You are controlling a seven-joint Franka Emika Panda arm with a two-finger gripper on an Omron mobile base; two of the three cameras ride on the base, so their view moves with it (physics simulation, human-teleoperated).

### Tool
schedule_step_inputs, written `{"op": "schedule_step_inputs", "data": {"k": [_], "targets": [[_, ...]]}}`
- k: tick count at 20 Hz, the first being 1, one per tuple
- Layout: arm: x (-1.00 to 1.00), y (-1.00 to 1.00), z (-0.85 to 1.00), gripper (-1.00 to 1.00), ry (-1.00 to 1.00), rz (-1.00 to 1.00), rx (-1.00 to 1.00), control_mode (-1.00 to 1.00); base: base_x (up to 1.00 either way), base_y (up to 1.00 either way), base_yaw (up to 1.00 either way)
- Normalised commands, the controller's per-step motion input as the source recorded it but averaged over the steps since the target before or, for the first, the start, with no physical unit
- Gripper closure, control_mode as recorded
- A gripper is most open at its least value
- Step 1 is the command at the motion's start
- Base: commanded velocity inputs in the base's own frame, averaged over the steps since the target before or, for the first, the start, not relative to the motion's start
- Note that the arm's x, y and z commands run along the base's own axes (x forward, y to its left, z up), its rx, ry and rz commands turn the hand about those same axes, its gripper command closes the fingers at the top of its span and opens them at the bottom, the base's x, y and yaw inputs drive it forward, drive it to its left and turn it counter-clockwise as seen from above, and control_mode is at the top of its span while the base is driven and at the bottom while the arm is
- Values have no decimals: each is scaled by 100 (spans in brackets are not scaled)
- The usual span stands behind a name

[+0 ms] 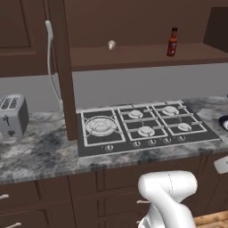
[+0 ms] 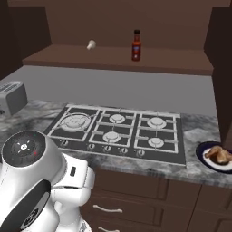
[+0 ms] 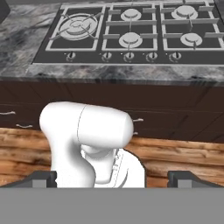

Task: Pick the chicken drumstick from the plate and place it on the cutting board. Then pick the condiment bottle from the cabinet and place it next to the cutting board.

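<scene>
The chicken drumstick (image 2: 219, 155) lies on the navy-rimmed plate (image 2: 205, 157) on the counter right of the cooktop; the plate's (image 1: 224, 121) edge also shows at the right border of the left base view. The red condiment bottle (image 1: 172, 41) (image 2: 136, 45) stands upright on the shelf of the open brown cabinet (image 1: 147, 55) (image 2: 118, 59). In the hand view my gripper (image 3: 113, 179) is open, its fingertips (image 3: 43, 178) far apart with nothing between them, low in front of the counter and far from both things. The cutting board is out of view.
A five-burner gas cooktop (image 1: 142, 127) (image 2: 118, 131) (image 3: 127, 35) sits in the marble counter. A toaster (image 1: 11, 116) (image 2: 11, 97) stands at the left. The cabinet door (image 1: 67, 67) hangs open edge-on. A small pale object (image 1: 111, 44) (image 2: 91, 44) lies on the shelf. Drawers (image 2: 136, 199) lie below.
</scene>
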Motion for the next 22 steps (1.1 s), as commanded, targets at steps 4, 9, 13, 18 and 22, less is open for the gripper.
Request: {"op": "schedule_step_inputs", "data": {"k": [4, 9, 13, 18, 22], "targets": [[0, 0, 0, -100, 0, 0, 0, 100, -41, -5, 0], [0, 0, 0, -100, 0, 0, 0, 100, -41, -4, 0], [0, 0, 0, -100, 0, 0, 0, 100, -27, -8, 0], [0, 0, 0, -100, 0, 0, 0, 100, -20, -17, 1], [0, 0, 0, -100, 0, 0, 0, 100, -9, -35, 2]]}}
